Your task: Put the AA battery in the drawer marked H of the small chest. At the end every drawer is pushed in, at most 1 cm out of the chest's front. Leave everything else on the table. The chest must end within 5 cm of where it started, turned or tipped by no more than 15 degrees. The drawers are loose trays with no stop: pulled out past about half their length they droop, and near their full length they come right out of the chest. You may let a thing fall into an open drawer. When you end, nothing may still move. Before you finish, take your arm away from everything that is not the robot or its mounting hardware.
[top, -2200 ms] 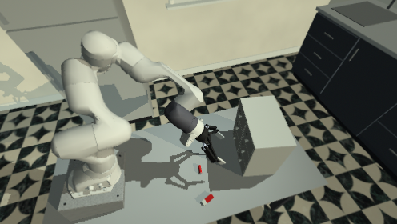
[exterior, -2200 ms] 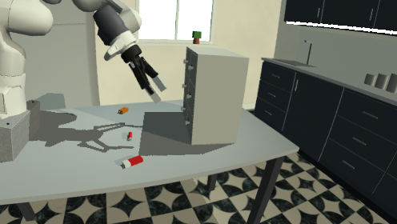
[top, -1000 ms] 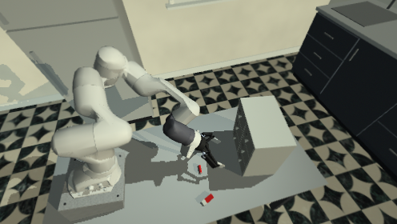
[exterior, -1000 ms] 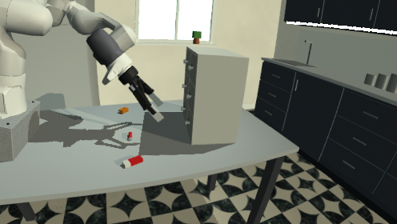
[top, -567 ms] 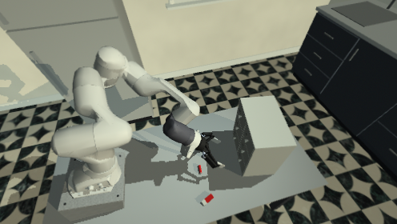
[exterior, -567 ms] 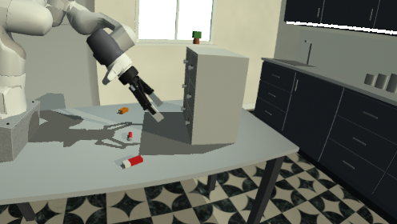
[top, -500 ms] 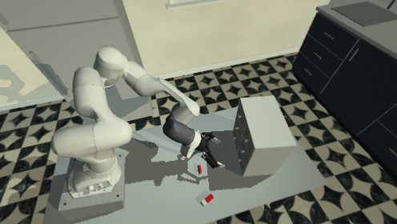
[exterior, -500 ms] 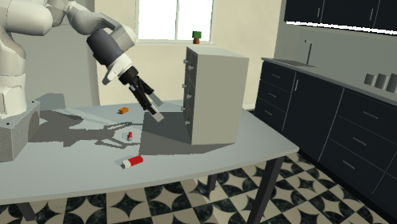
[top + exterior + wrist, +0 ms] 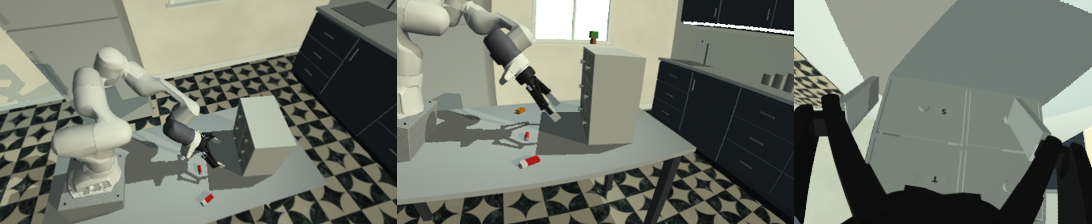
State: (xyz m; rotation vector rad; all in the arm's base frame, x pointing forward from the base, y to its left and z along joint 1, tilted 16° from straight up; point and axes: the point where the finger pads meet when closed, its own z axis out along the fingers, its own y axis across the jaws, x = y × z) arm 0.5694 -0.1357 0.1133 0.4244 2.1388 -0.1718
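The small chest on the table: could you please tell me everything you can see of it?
The small chest is a tall, plain pale-grey box standing upright on the grey table, near its far right part. Its front faces the robot and carries a grid of small drawers with little knobs; all look pushed in. The wrist view shows readable drawer marks, among them an S and an upside-down T. The open, empty hand hovers before the front, not touching it.
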